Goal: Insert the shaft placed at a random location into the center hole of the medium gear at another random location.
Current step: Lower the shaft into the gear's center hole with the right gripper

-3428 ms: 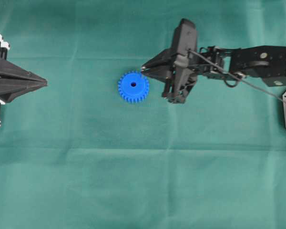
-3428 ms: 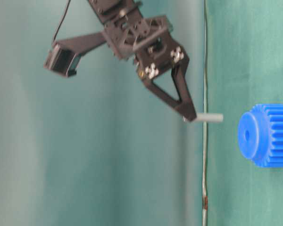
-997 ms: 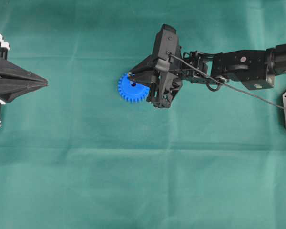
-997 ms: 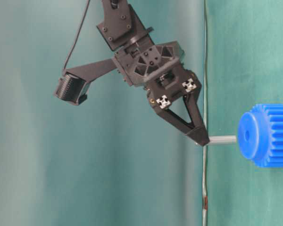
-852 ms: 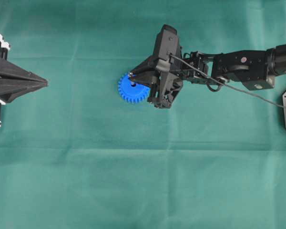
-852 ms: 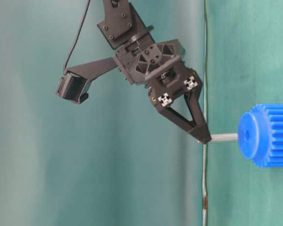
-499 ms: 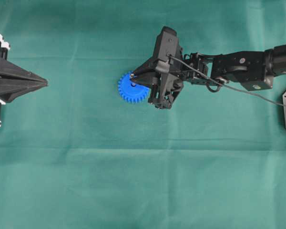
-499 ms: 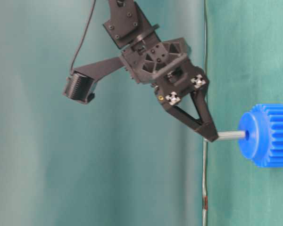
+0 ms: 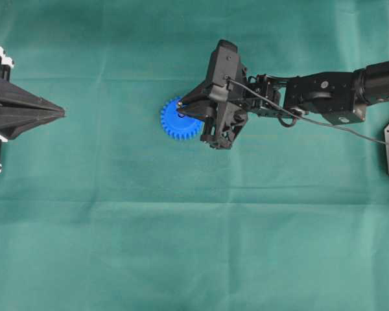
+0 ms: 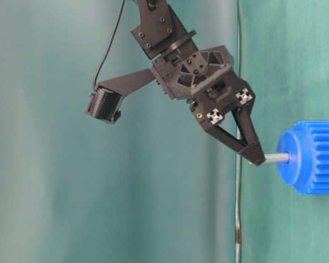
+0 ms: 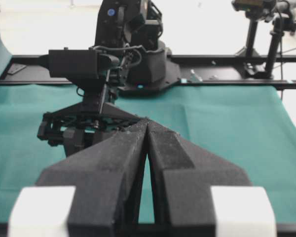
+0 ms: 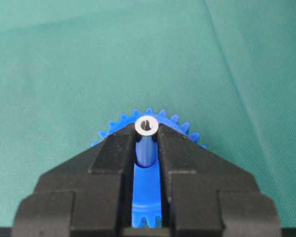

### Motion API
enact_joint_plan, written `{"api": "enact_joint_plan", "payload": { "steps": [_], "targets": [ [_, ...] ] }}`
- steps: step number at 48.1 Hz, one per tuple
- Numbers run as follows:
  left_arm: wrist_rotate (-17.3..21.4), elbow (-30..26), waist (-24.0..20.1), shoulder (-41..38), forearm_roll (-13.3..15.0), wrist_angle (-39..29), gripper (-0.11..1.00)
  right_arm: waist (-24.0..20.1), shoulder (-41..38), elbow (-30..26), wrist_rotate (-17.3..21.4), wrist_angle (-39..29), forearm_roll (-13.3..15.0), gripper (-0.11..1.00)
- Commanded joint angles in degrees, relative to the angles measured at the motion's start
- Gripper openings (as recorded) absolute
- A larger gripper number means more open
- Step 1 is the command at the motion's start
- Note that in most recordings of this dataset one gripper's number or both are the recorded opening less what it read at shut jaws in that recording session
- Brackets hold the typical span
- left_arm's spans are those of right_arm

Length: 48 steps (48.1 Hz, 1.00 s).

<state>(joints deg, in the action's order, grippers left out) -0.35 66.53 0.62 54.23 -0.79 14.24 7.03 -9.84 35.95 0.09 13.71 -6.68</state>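
Lowered, right claw [image 10: 256,159] seats shaft [image 10: 276,158] into medium gear [image 10: 310,158].

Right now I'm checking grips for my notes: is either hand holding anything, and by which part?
The right hand pinches the small silvery metal shaft by its upper end; its lower end is in the blue toothed gear. The left hand holds nothing.

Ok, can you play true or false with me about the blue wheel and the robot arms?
1. The right gripper is holding the metal pin. True.
2. The pin lies flat on the green cloth. False: its tip is in the hole of the blue gear.
3. The left gripper is touching the gear. False: it sits far off at the cloth's edge.
4. The left jaws are shut with nothing in them. True.
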Motion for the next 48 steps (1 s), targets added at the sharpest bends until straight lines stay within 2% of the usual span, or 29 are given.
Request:
{"api": "enact_joint_plan", "payload": {
  "steps": [1,48],
  "targets": [
    [0.00,-1.23,-0.09,-0.53,-0.09,0.26,0.00,0.09,0.26,-0.70,0.88,0.97,-0.18,0.13],
    [0.00,-1.23,-0.09,-0.53,-0.18,0.26,0.00,-0.26,-1.85,-0.70,0.88,0.70,-0.18,0.13]
  ]
}}
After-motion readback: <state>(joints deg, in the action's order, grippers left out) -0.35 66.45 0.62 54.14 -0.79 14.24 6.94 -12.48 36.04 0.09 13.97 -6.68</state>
